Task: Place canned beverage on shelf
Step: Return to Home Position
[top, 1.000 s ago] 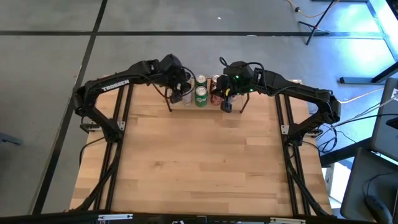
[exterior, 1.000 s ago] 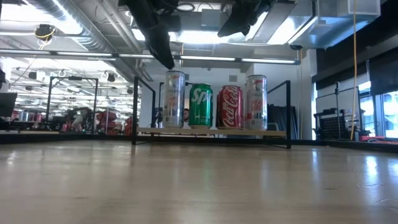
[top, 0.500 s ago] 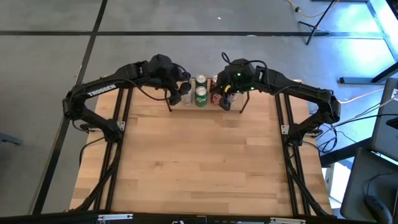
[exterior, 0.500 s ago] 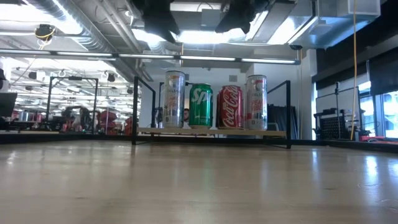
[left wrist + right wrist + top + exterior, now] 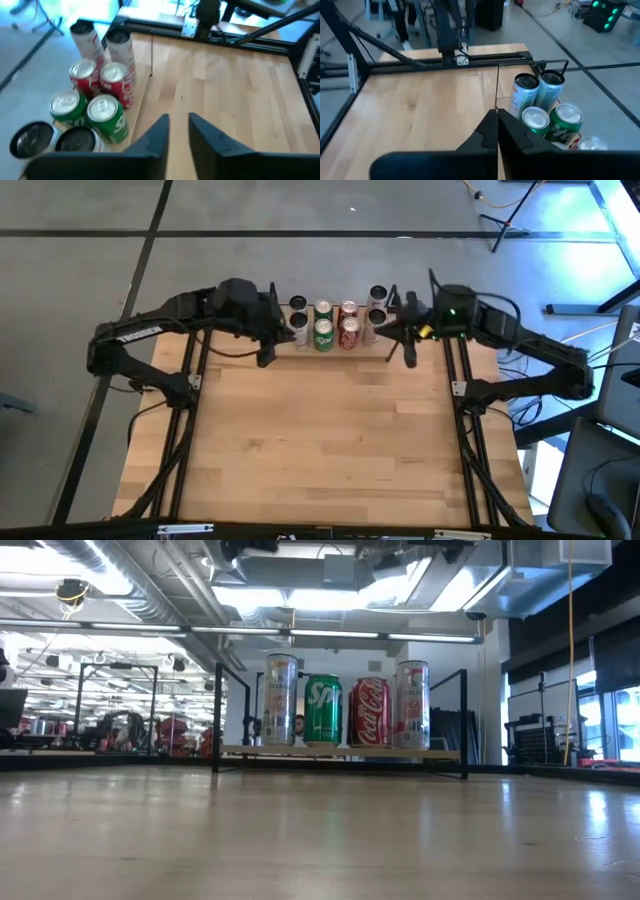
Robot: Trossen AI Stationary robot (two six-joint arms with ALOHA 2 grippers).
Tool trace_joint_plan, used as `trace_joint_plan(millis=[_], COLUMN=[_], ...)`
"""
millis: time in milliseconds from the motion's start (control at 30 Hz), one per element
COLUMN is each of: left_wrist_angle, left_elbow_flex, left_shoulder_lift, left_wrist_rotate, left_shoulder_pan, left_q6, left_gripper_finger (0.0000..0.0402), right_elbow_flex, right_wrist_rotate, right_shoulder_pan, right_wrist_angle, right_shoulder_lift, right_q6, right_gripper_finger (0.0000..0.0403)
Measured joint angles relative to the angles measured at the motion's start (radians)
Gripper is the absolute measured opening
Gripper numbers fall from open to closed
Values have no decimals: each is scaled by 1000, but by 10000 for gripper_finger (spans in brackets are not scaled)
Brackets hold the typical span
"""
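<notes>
Eight beverage cans (image 5: 347, 330) are seen in four pairs on the shelf (image 5: 340, 751), which is set at the far edge of the table (image 5: 320, 440). The left gripper (image 5: 178, 118) is held just left of the shelf, its fingers narrowly parted and empty. The right gripper (image 5: 496, 114) is held just right of it, fingers pressed together. Bare boards are seen from shelf to near edge.

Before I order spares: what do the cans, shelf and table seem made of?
Cans: likely thin metal, with glossy printed sides and tops bare silvery on the short ones, black on the tall. Shelf: thin black rods, probably painted metal, on a pale wooden base. Table: light wood planks with visible grain.
</notes>
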Motion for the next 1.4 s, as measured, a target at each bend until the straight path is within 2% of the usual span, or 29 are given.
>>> trace_joint_plan(millis=[133, 267, 400, 567, 633, 800, 933, 1133, 1233, 1400], left_wrist_angle=[50, 137, 158, 133, 139, 184, 442, 750, 811, 820], left_elbow_flex=[-41, -154, -267, -336, -348, -453, -647, -920, -1020, -1150], left_shoulder_lift=[-42, -106, -166, -183, -183, -209, -333, -546, -656, -811], left_wrist_rotate=[21, 7, -132, -234, -235, -202, -100, -66, -63, -60], left_shoulder_pan=[-28, -36, -34, -34, -35, -61, -103, -128, -127, -127], left_q6=[35, 1, -41, -39, -99, -35, -8, -49, -94, -144], left_gripper_finger=[8, 12, 16, 14, 14, 14, 15, 16, 16, 16], right_elbow_flex=[-193, -375, -508, -596, -603, -633, -709, -867, -934, -1029], right_wrist_rotate=[-7, -5, 30, 47, 47, 20, 16, 34, 71, 90], right_shoulder_pan=[0, 0, 1, 1, 1, 1, 1, 1, 1, 1], right_wrist_angle=[152, 300, 361, 354, 365, 378, 416, 516, 544, 551], right_shoulder_lift=[-134, -268, -387, -457, -466, -472, -523, -654, -723, -823], right_q6=[79, 179, 264, 326, 337, 285, 287, 331, 351, 402], right_gripper_finger=[1, 1, 1, 1, 1, 1, 1, 1, 1, 1])
